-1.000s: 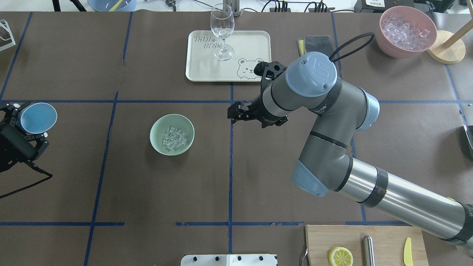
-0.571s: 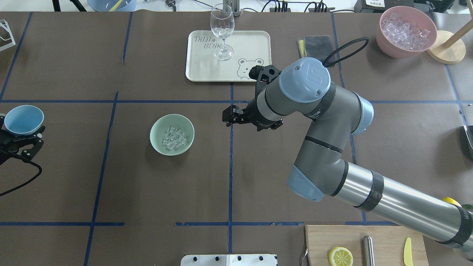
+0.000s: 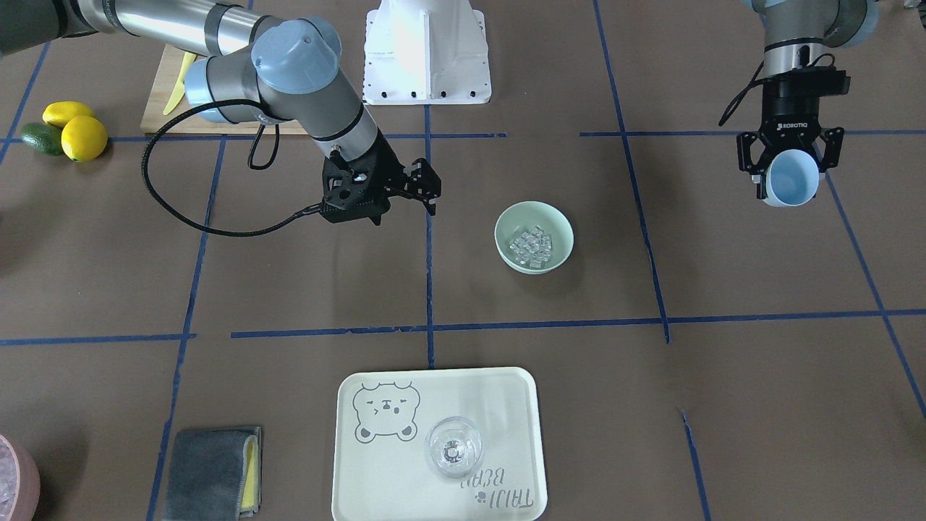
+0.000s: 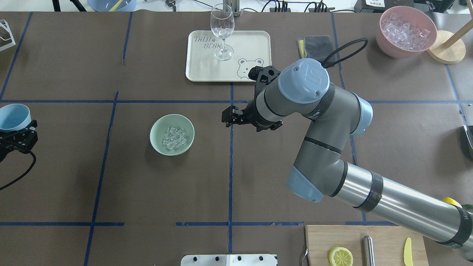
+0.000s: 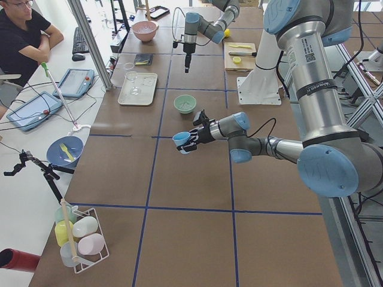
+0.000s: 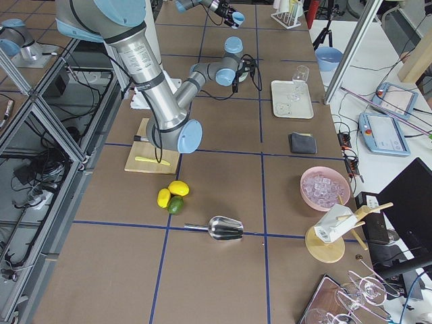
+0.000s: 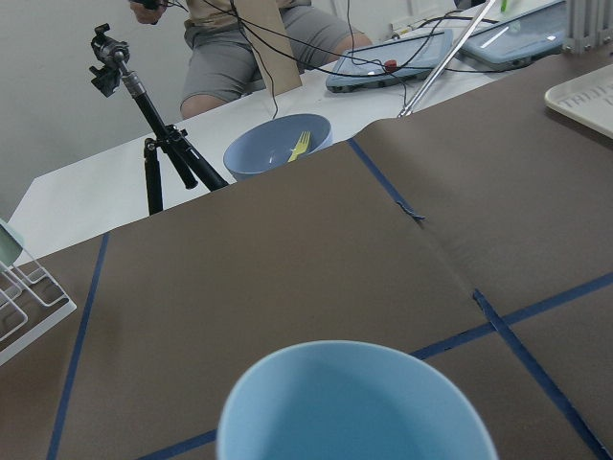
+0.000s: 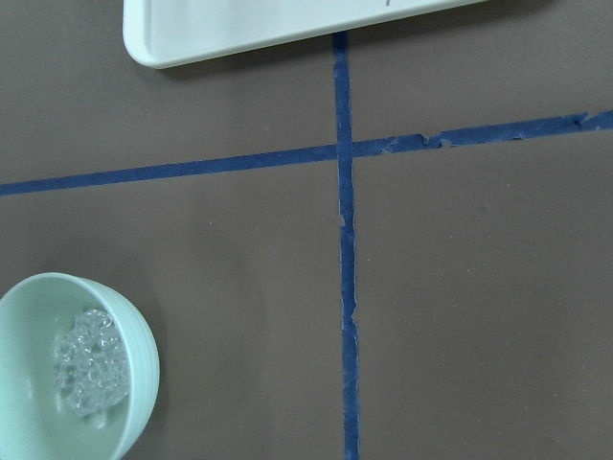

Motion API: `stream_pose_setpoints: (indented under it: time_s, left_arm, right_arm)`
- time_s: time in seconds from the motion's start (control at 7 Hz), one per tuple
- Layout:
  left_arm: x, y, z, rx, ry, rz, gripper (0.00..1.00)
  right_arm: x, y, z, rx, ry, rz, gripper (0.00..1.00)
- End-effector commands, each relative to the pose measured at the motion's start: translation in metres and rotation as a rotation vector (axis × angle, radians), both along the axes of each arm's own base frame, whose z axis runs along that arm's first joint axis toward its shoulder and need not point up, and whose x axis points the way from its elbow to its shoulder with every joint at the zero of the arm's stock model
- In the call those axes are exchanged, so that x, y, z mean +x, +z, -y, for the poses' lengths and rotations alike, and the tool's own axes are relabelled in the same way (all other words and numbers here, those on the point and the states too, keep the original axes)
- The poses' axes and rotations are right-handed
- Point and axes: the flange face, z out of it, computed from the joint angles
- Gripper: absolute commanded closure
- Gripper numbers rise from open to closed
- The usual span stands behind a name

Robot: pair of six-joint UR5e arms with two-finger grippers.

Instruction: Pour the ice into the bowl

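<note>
Left gripper (image 3: 790, 176), two black fingers closed on the rim of a smooth, light blue cup (image 3: 793, 187), well in from the table's edge on the robot's left. The cup's rounded interior is bare in the left wrist view. Right gripper (image 3: 428, 187), fingers spread and holding nothing, hangs above a blue tape line (image 3: 428, 289) and just beside the bowl.

Bowl (image 3: 555, 226): round, pale mint green, matte-walled, upright on the brown paper covering (image 3: 723, 405), well apart from the cup. Ice (image 3: 529, 244): a small heap of clear, glassy cubes lying on the bowl's floor.

Cream, round-cornered tray (image 3: 506, 405) printed with a bear outline bears a clear stemmed wine glass (image 3: 453, 449). Pink bowl (image 4: 384, 40) at the far right corner holds coarser ice.
</note>
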Motion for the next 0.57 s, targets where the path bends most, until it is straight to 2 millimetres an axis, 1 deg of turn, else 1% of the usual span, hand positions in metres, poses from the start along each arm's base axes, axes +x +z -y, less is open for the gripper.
stream_pose_setpoints:
  time_s: [0.0, 0.14, 0.29, 0.43]
  left_arm:
    - [0.015, 0.011, 0.008, -0.041, -0.089, -0.14, 1.0]
    - [0.026, 0.024, 0.012, -0.083, -0.127, -0.223, 1.0]
    - [0.041, 0.047, 0.02, -0.085, -0.171, -0.208, 1.0]
    - [0.046, 0.064, 0.019, -0.075, -0.195, -0.178, 1.0]
  right_arm:
    - [-0.002, -0.002, -0.003, -0.014, 0.004, 0.007, 0.0]
    - [-0.004, -0.004, -0.006, -0.029, 0.007, 0.013, 0.0]
    - [-0.008, -0.009, -0.009, -0.031, 0.004, 0.02, 0.0]
    - [-0.014, -0.009, -0.015, -0.029, 0.011, 0.016, 0.0]
